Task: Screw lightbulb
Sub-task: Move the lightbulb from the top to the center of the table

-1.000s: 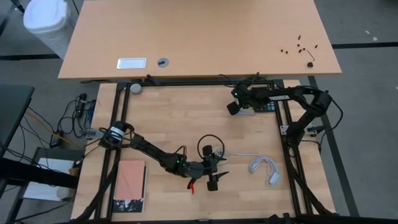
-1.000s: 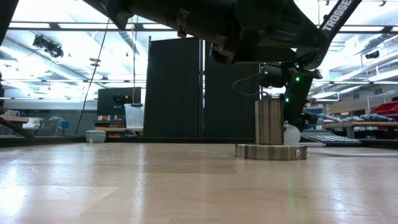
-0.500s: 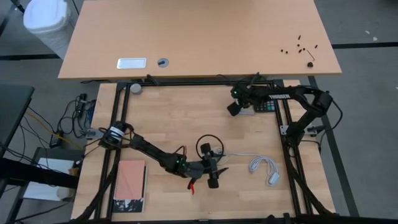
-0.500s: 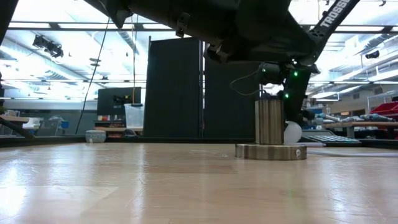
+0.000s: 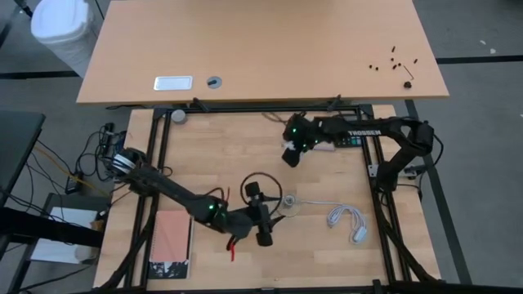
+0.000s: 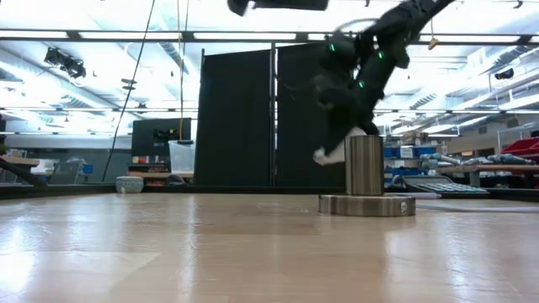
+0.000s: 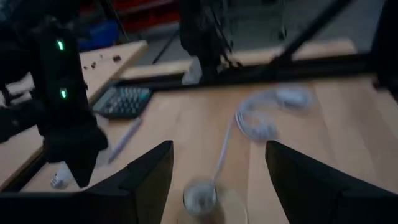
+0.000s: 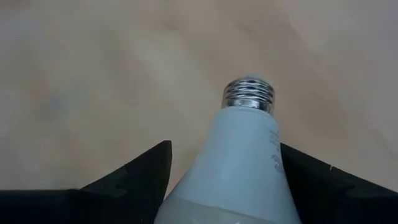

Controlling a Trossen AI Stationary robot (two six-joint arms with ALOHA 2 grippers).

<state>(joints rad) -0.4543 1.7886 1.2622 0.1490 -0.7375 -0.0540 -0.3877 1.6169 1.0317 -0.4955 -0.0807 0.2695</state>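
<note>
Both arms have shifted left: the right tool (image 5: 291, 153) pinches the lightbulb (image 8: 239, 162), base forward, probably heading for the socket (image 5: 288, 201); the left tool (image 5: 263, 229) waits spread, near it.

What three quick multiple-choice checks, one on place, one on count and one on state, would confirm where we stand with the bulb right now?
1. Where is the socket?
A. on the far desk
B. on the table, between the two arms
C. on the pink book

2. How many arms carry a bulb?
A. none
B. one
C. two

3. How does the bulb stand to the socket?
A. screwed in
B. lying on the table
C. held in the air, apart from it

Answers:
1 B: the high view shows it on the table, near the left end effector.
2 B: only the right end effector has the bulb between its fingers; the left is open and empty.
3 C: the wrist view shows the bulb's screw base bare above the wood, off the socket.
</note>
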